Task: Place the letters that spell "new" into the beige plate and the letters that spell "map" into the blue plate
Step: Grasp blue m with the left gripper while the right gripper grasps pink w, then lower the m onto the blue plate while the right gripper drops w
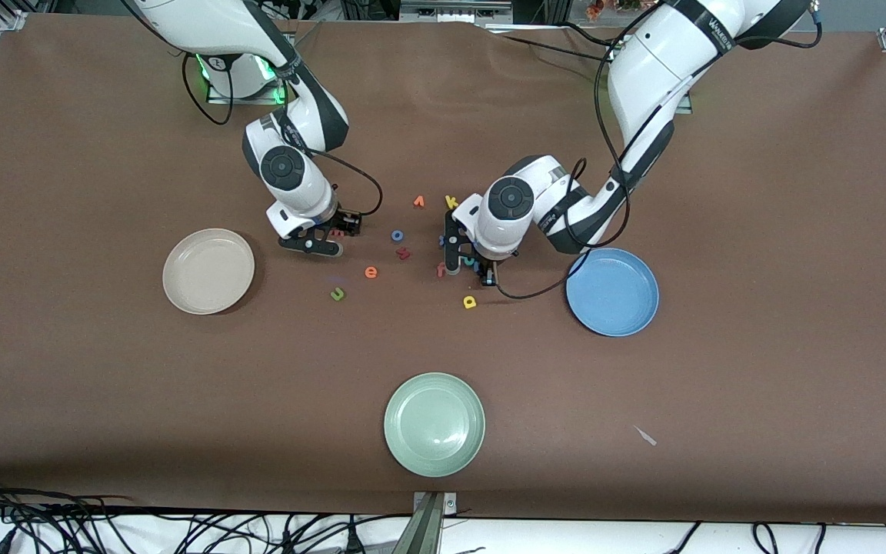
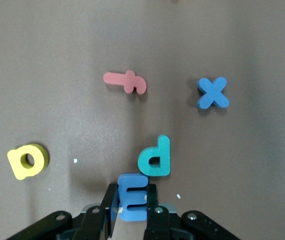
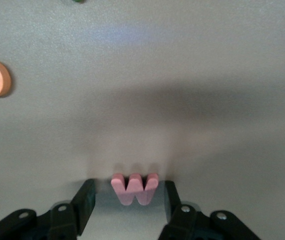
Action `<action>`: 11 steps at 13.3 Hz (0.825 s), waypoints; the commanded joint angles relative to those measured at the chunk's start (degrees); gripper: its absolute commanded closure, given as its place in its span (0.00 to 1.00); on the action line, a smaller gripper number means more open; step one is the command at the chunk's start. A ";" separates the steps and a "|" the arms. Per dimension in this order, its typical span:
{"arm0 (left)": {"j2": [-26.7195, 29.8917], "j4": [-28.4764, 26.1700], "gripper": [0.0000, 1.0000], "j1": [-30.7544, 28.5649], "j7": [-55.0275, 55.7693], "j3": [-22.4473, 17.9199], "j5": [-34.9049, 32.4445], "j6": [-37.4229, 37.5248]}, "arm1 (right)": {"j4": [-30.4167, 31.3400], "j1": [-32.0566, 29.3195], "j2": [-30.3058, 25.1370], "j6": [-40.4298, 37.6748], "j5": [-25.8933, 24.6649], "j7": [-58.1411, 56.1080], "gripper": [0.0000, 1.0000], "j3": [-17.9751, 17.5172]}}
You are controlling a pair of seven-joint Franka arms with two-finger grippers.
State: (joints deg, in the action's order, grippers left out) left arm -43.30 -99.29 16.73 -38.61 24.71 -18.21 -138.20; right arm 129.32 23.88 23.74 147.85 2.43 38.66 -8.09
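My left gripper (image 2: 132, 206) is shut on the blue m (image 2: 132, 197), down at the table among the letters. The teal p (image 2: 156, 157) lies touching the m, and the yellow a (image 2: 27, 160) lies apart from them, nearer the front camera (image 1: 469, 302). The blue plate (image 1: 612, 292) sits beside this group toward the left arm's end. My right gripper (image 3: 128, 200) stands open around the pink w (image 3: 135, 187), with a gap on each side. The orange e (image 1: 371, 271) and green n (image 1: 338, 293) lie between that gripper (image 1: 331, 237) and the front camera. The beige plate (image 1: 208, 271) is beside it.
A pale green plate (image 1: 434, 423) sits near the table's front edge. Among the letters lie a pink f (image 2: 126, 82), a blue x (image 2: 212, 92), a blue o (image 1: 397, 235), a dark red letter (image 1: 404, 252), a yellow k (image 1: 451, 202) and an orange-red letter (image 1: 418, 201).
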 commanded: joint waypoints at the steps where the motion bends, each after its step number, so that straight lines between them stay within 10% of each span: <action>1: 3.21 0.50 1.00 -0.29 0.90 -0.19 -2.27 5.55 | 0.41 0.38 0.16 1.13 -0.23 0.98 0.48 0.27; 11: 14.65 0.94 1.00 -12.23 16.51 -0.01 -1.22 20.43 | -4.49 0.03 -1.41 -6.82 -0.23 -0.42 0.81 2.11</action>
State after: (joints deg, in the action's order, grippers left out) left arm -30.16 -97.27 7.26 -29.11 24.25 -18.23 -118.56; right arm 128.15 23.88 23.48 146.75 2.43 38.80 -7.44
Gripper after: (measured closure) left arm 0.736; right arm 0.617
